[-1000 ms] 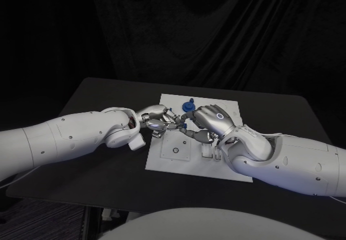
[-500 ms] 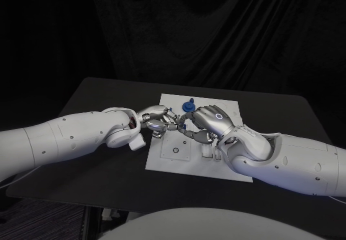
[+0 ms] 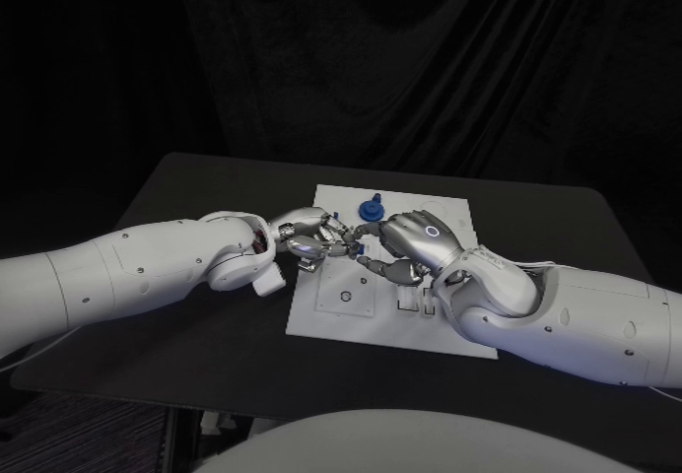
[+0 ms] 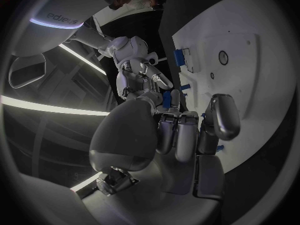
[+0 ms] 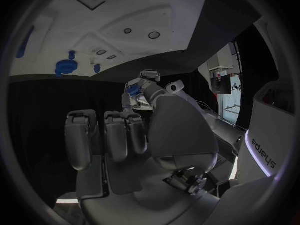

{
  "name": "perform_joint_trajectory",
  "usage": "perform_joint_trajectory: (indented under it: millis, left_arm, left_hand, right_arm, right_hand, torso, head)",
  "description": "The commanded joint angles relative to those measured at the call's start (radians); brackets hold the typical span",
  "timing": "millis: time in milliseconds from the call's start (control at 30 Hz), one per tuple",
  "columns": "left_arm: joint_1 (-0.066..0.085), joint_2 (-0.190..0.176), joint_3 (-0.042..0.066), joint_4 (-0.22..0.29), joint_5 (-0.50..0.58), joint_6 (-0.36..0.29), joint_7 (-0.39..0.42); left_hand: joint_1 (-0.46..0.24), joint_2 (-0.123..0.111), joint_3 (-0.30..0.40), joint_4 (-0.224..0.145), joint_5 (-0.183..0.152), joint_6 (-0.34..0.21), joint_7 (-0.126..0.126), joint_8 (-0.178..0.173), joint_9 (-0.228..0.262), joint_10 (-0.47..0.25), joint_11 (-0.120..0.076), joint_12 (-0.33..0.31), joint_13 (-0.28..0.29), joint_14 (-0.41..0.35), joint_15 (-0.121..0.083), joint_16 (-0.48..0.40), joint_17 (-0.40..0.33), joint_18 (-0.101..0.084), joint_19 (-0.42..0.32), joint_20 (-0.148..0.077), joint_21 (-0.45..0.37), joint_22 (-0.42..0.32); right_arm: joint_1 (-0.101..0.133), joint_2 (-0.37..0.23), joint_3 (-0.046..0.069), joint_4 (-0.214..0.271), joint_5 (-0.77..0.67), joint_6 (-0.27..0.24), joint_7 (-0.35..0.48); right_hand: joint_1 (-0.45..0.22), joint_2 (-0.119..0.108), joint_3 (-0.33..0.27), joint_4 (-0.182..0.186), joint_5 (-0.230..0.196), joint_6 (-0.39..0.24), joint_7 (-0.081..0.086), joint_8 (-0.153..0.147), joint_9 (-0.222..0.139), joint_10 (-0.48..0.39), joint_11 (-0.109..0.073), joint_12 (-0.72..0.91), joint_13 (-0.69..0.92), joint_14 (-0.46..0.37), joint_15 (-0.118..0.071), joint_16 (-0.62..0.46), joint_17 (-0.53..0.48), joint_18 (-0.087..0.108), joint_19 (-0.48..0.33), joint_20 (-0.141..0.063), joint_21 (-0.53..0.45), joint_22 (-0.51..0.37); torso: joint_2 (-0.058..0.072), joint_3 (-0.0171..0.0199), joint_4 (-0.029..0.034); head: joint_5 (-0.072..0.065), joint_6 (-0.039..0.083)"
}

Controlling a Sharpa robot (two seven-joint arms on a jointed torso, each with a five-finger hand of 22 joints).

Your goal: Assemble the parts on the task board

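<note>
From where I stand, the robot's white left arm (image 3: 128, 271) reaches in across the black table (image 3: 185, 197), and its silver left hand (image 3: 315, 236) sits at the left edge of the flat white task board (image 3: 427, 330), fingers curled in towards the other hand. A small blue piece (image 4: 166, 99) shows right between the two sets of fingers, with the left hand's fingertips against it. The silver right hand (image 3: 412, 236) hangs over the middle of the board with its fingers bent round the same spot, so both hands hide whatever lies under them; the left hand has the piece, but I cannot tell how far the right hand is closed. Just behind the right hand a round blue part with a knob (image 3: 371, 209) stands upright near the board's far edge, untouched. The white right arm (image 3: 569, 315) covers part of the board's right edge.
</note>
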Motion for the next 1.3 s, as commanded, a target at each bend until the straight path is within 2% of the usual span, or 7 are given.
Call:
perform_joint_trajectory:
  millis: [33,567,733,867,1000,1133,1300]
  left_arm:
    - [-0.001,0.002,0.001,-0.002,0.008,-0.001,-0.016]
    - [0.011,0.01,0.002,-0.028,0.008,-0.071,-0.15]
    - [0.041,0.025,0.002,-0.045,-0.07,-0.065,-0.221]
    - [0.089,0.057,0.002,-0.066,-0.159,-0.017,-0.323]
    - [0.128,0.091,0.002,-0.084,-0.193,0.048,-0.448]
    - [0.148,0.123,0.002,-0.101,-0.206,0.085,-0.554]
    - [0.156,0.164,0.002,-0.112,-0.212,0.088,-0.648]
  left_hand:
    - [-0.008,-0.012,0.134,-0.124,-0.01,0.001,-0.004,0.021,0.134,0.069,-0.003,0.002,0.236,0.106,-0.005,0.003,0.263,0.004,0.002,-0.005,0.008,0.157]
    - [-0.018,-0.015,0.196,-0.147,-0.113,-0.011,0.0,0.017,0.119,0.076,-0.001,0.008,0.24,0.106,-0.005,0.003,0.263,-0.001,0.021,-0.004,0.036,0.164]
    - [-0.007,-0.012,0.219,-0.156,-0.155,-0.017,0.003,0.009,0.108,0.1,0.0,0.033,0.258,0.106,-0.007,0.003,0.263,-0.012,0.062,-0.006,0.09,0.179]
    - [-0.011,-0.019,0.227,-0.159,-0.16,-0.009,0.0,0.009,0.1,0.104,-0.003,0.037,0.261,0.106,-0.011,0.003,0.263,-0.018,0.085,-0.009,0.12,0.187]
    - [-0.014,-0.023,0.237,-0.165,-0.16,0.001,-0.003,0.005,0.093,0.104,-0.007,0.037,0.261,0.106,-0.014,0.003,0.263,-0.019,0.091,-0.012,0.126,0.188]
    - [-0.022,-0.023,0.253,-0.176,-0.175,0.007,-0.004,-0.005,0.081,0.104,-0.009,0.037,0.261,0.106,-0.018,0.003,0.263,-0.022,0.1,-0.016,0.136,0.19]
    - [-0.026,-0.02,0.274,-0.201,-0.199,0.016,-0.005,-0.023,0.064,0.104,-0.013,0.037,0.261,0.106,-0.023,0.003,0.263,-0.034,0.132,-0.021,0.186,0.207]
  right_arm:
    - [0.0,-0.012,0.0,0.009,-0.004,0.012,-0.019]
    - [0.046,-0.158,-0.007,0.1,-0.004,-0.003,-0.032]
    - [0.089,-0.196,-0.018,0.118,-0.004,0.02,-0.054]
    - [0.129,-0.221,-0.024,0.125,-0.004,0.037,-0.068]
    - [0.153,-0.233,-0.027,0.127,-0.004,0.047,-0.073]
    - [0.169,-0.239,-0.028,0.124,-0.004,0.067,-0.082]
    - [0.183,-0.258,-0.029,0.125,-0.004,0.078,-0.095]
  right_hand:
    - [0.0,-0.015,-0.001,0.018,0.001,-0.064,0.0,-0.003,-0.028,0.106,-0.001,0.003,0.263,0.106,0.0,0.003,0.263,-0.011,0.094,0.003,-0.009,0.257]
    - [0.033,-0.054,-0.032,0.114,0.005,-0.144,-0.001,0.002,-0.106,0.106,-0.002,0.003,0.263,0.106,-0.003,0.003,0.263,-0.007,0.086,0.0,-0.022,0.252]
    - [0.043,-0.047,-0.029,0.128,0.005,-0.126,0.001,0.009,-0.112,0.106,-0.001,0.003,0.263,0.106,-0.002,0.003,0.263,-0.007,0.085,0.0,-0.023,0.251]
    - [0.049,-0.04,-0.025,0.134,0.004,-0.11,0.003,0.015,-0.116,0.106,0.0,0.003,0.263,0.105,-0.001,0.002,0.262,-0.007,0.084,0.001,-0.024,0.251]
    - [0.051,-0.038,-0.024,0.135,0.003,-0.106,0.003,0.016,-0.117,0.106,0.0,0.003,0.263,0.105,-0.001,0.002,0.262,-0.007,0.084,0.001,-0.025,0.251]
    - [0.051,-0.037,-0.024,0.136,0.003,-0.103,0.002,0.017,-0.118,0.106,0.0,0.003,0.263,0.105,-0.001,0.002,0.262,-0.007,0.084,0.001,-0.025,0.251]
    - [0.061,-0.033,-0.018,0.134,0.002,-0.069,0.002,0.03,-0.12,0.106,0.0,0.003,0.263,0.103,-0.001,-0.002,0.252,-0.005,0.081,0.002,-0.031,0.249]
  torso:
    - [0.0,0.0005,-0.0004]
    - [-0.002,0.0037,0.0012]
    - [-0.001,0.0098,-0.0016]
    - [-0.001,0.0128,-0.0072]
    - [-0.001,0.0108,-0.0054]
    - [0.0,0.0113,-0.0082]
    - [0.0,0.018,-0.0103]
  head:
    - [0.002,0.0]
    - [-0.004,0.0]
    - [-0.003,0.0]
    - [0.003,0.0]
    - [0.006,0.0]
    - [0.009,0.0]
    - [-0.001,0.0]
